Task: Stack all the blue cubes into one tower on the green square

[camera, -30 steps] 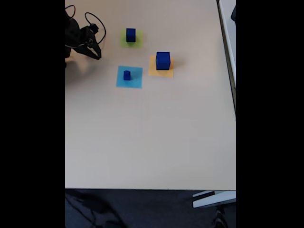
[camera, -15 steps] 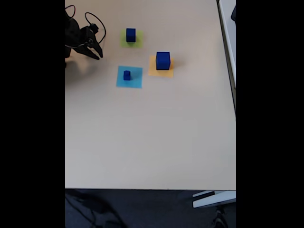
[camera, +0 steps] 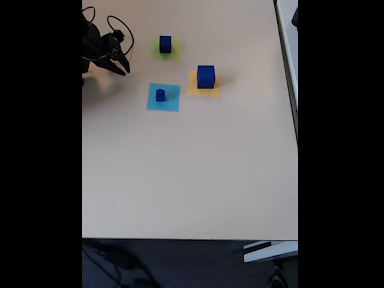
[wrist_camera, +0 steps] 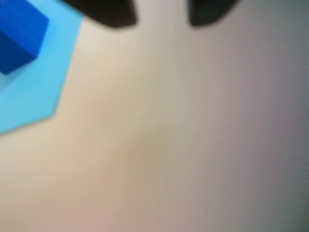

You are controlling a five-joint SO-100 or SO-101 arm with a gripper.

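Three solid dark-blue cubes are seen in the fixed view: a middling one (camera: 165,44) on the lime-green square patch (camera: 174,54), the largest (camera: 206,77) on an orange-yellow patch (camera: 195,91), the smallest (camera: 160,95) on a light-blue patch (camera: 171,103). They are judged rigid and light (opposite flat faces suit gripping). The black gripper (camera: 124,66) hangs with jaws apart over the smooth beige worktop (camera: 192,174), well clear of the cubes.

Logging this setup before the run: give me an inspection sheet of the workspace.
Surface: beige table, bare apart from three flat squares.
Job's things: mid-size blue cube on green square; largest cube on orange square; smallest cube on light-blue square. No tower yet.
Clutter: nothing seen.
Tool: tool open, empty, left of the squares in the fixed view.
Cables: black loops on the arm.
Surroundings: dark floor below the table edge.
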